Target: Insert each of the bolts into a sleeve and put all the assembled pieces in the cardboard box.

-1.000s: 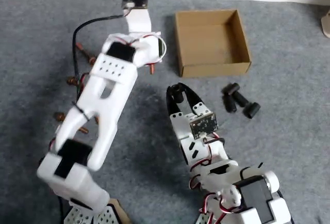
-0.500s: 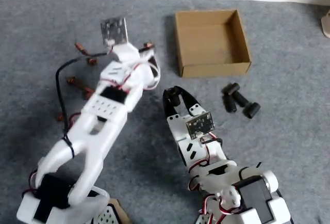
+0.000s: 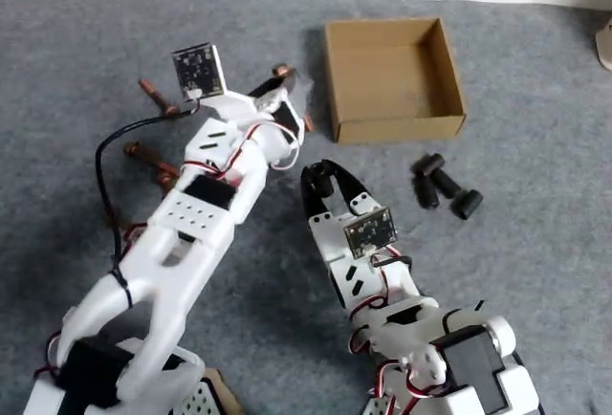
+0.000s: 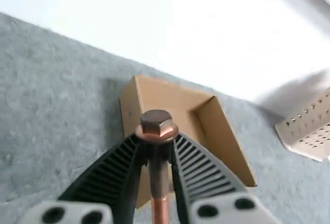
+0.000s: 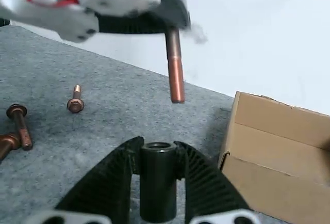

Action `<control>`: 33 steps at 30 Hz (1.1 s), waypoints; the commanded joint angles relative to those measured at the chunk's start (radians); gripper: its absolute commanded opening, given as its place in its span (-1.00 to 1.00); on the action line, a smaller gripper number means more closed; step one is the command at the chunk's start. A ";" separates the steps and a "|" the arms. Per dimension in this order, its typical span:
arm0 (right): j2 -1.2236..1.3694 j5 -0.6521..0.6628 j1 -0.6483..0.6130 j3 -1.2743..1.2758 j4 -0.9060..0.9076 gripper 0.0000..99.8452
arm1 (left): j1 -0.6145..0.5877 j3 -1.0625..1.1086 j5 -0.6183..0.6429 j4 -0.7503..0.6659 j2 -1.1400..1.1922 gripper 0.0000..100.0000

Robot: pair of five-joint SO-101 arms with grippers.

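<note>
My left gripper (image 3: 290,99) (image 4: 157,144) is shut on a copper bolt (image 4: 156,126) (image 3: 280,73), hex head at the fingertips, shank running back between the fingers. It hovers just left of the cardboard box (image 3: 392,76) (image 4: 178,108). My right gripper (image 3: 323,178) (image 5: 157,149) is shut on a black sleeve (image 5: 157,175) (image 3: 328,178), bore facing up. In the right wrist view the held bolt (image 5: 174,66) hangs point down above and slightly beyond the sleeve, apart from it. The box (image 5: 281,146) is open and has nothing inside.
A cluster of loose black sleeves (image 3: 442,185) lies right of my right gripper, below the box. Several loose copper bolts (image 3: 151,90) (image 5: 75,100) are scattered on the grey carpet at the left, partly under my left arm. A perforated white object (image 4: 309,131) sits beyond the box.
My left arm has risen slightly and turned its gripper, with the bolt, nearly in place. The right arm shifted slightly left with its sleeve.
</note>
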 commanded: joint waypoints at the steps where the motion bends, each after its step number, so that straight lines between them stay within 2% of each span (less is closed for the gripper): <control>1: -0.039 0.014 -0.007 -0.008 0.002 -0.99 | 0.033 -0.013 0.006 0.086 -0.088 -0.99; 13: -0.039 0.014 -0.004 -0.008 0.002 -0.99 | 0.058 0.025 0.005 0.137 -0.140 -0.99; 18: -0.039 0.014 -0.001 -0.008 0.002 -0.99 | 0.070 0.015 0.005 0.219 -0.140 -0.99; 26: -0.038 0.014 -0.001 -0.008 0.005 -0.99 | 0.079 0.015 0.000 0.219 -0.147 -0.99; 33: -0.038 0.014 -0.001 -0.008 0.007 -0.99 | 0.079 0.036 0.000 0.270 -0.314 -0.99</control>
